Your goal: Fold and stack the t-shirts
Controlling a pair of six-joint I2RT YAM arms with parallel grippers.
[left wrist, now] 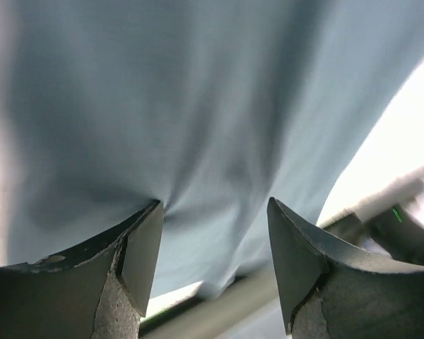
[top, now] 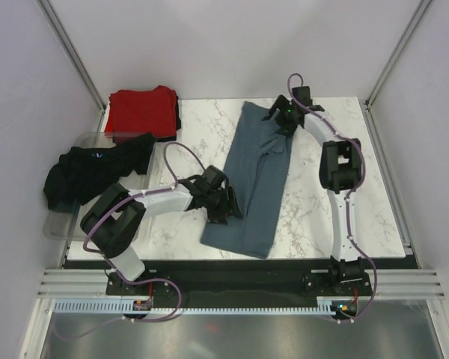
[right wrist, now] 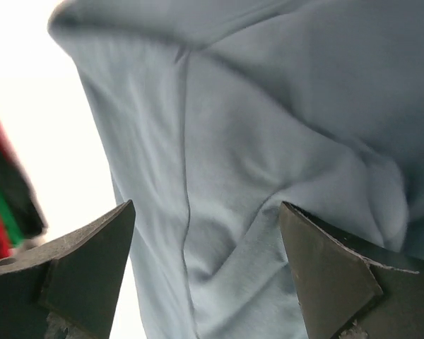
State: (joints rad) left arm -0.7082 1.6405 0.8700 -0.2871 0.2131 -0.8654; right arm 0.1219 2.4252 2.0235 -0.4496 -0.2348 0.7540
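A slate blue-grey t-shirt (top: 256, 179) lies as a long folded strip on the marble table, from far centre to near centre. My left gripper (top: 226, 208) is open over its near left edge; in the left wrist view (left wrist: 212, 212) the cloth (left wrist: 198, 106) fills the space past the spread jaws. My right gripper (top: 282, 121) is open over its far right corner, with wrinkled cloth (right wrist: 268, 141) between the jaws in the right wrist view (right wrist: 205, 219). A folded red t-shirt (top: 141, 111) lies at the far left. A black t-shirt (top: 93, 170) lies crumpled on the tray.
A clear grey plastic tray (top: 63, 224) stands at the table's left edge under the black shirt. The marble table (top: 314, 202) is bounded by white walls on the left, back and right. A black rail runs along the near edge.
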